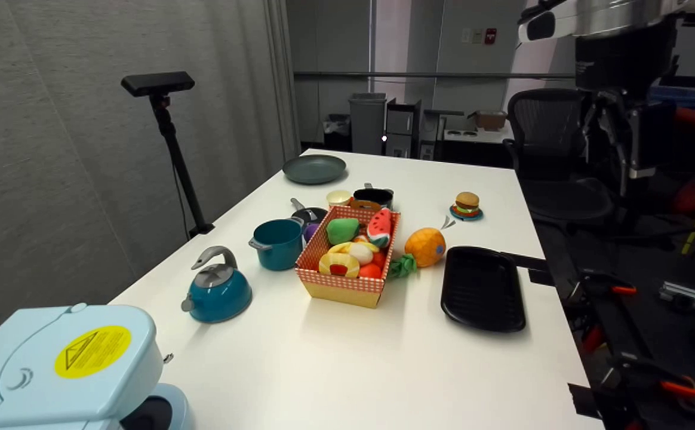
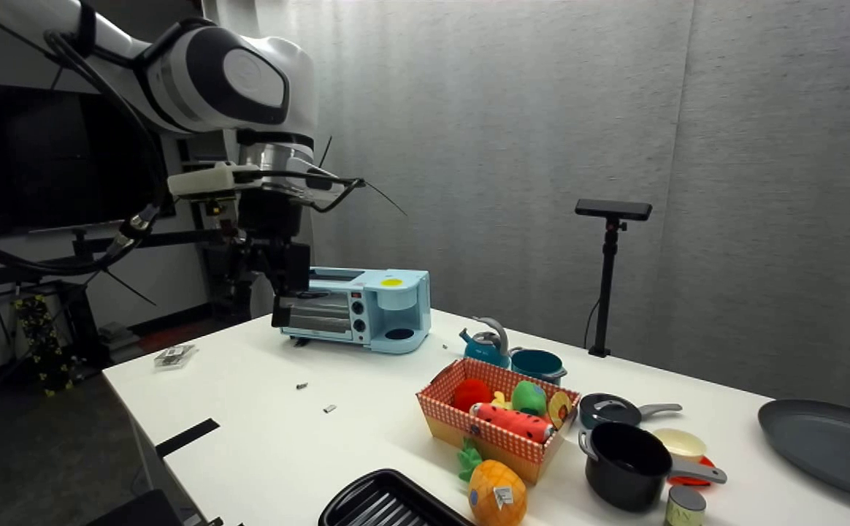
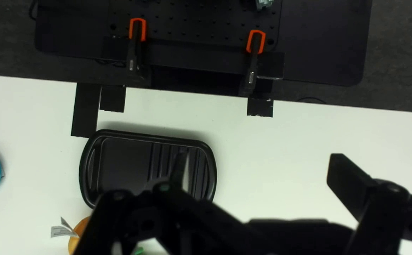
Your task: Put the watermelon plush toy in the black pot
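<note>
The watermelon plush toy [image 1: 380, 228] [image 2: 511, 421] is a red wedge with dark seeds. It lies in the red-checked toy basket [image 1: 343, 294] [image 2: 472, 432], on top among other plush food. The black pot [image 1: 381, 196] [image 2: 626, 471] is round, with a long grey handle. It stands upright beside the basket, on the side away from the teal kettle, and no contents show in it. My gripper [image 3: 259, 159] [image 1: 613, 170] [image 2: 263, 307] is open and empty, high above the table and well apart from basket and pot. Neither toy nor pot shows in the wrist view.
A pineapple plush [image 1: 425, 247] and a flat black tray [image 1: 483, 289] [image 3: 128, 159] lie near the basket. A teal pot [image 1: 279, 245], teal kettle [image 1: 216, 294] and small lidded pan [image 2: 611, 409] stand around it. A burger toy [image 1: 466, 206], grey plate [image 1: 314, 169] and blue oven [image 2: 366, 307] are farther off.
</note>
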`<state>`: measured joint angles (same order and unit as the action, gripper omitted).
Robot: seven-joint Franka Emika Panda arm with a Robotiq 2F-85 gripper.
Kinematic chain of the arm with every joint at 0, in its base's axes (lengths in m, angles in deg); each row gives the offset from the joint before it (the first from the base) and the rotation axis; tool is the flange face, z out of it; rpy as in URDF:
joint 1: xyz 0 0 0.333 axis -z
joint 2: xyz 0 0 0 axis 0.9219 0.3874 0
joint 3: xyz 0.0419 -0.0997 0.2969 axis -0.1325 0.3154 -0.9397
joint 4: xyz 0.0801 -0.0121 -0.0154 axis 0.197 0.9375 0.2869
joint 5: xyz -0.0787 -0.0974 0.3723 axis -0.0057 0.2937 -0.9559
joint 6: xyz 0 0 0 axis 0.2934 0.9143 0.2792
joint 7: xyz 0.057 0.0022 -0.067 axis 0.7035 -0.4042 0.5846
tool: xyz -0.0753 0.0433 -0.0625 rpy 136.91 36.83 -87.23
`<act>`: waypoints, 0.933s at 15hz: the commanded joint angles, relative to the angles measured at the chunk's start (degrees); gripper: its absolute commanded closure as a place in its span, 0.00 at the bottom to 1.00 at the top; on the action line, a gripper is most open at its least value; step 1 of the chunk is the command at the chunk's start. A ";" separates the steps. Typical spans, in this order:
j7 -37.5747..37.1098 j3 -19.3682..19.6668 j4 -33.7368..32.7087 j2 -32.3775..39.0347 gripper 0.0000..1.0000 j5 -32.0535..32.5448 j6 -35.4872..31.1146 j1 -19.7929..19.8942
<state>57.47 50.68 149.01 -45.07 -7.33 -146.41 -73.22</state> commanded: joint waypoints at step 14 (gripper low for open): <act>-0.52 7.01 -11.21 17.13 0.00 -8.97 -6.40 5.61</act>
<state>57.47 56.95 139.74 -30.26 -14.32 -150.47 -68.89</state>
